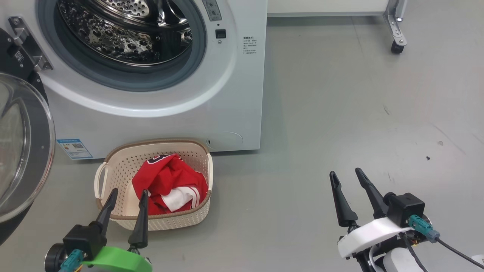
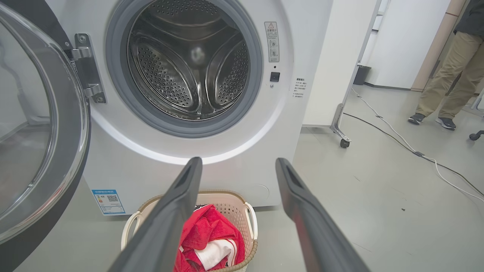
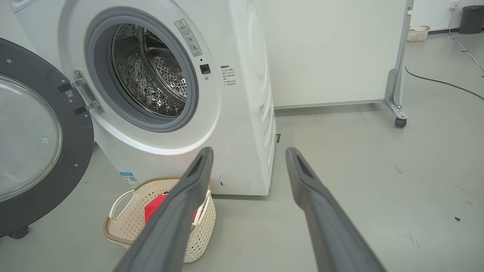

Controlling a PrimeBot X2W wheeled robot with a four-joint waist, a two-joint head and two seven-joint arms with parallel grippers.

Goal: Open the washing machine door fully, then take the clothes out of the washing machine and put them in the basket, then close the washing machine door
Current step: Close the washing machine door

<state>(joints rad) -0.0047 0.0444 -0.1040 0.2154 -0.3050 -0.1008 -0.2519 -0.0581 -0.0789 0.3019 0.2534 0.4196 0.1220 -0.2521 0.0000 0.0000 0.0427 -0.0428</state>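
The washing machine door [image 1: 26, 151] is cut off by the left edge in the head view, and the washing machine [image 1: 234, 94] top by the upper edge. In the left wrist view, the clothes [image 2: 211, 234] and the basket [image 2: 227, 195] are partly hidden behind a finger [image 2: 166, 226] of the left gripper [image 2: 238, 161]. A person [image 2: 450, 75] is cropped at the torso. The blue label [image 1: 74, 148] print cannot be read.

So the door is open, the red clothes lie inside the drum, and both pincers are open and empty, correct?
Not quite: the red clothes lie in the basket, as the head view shows; the drum holds nothing visible. The door is open, and the left pincer and right pincer are open and empty.
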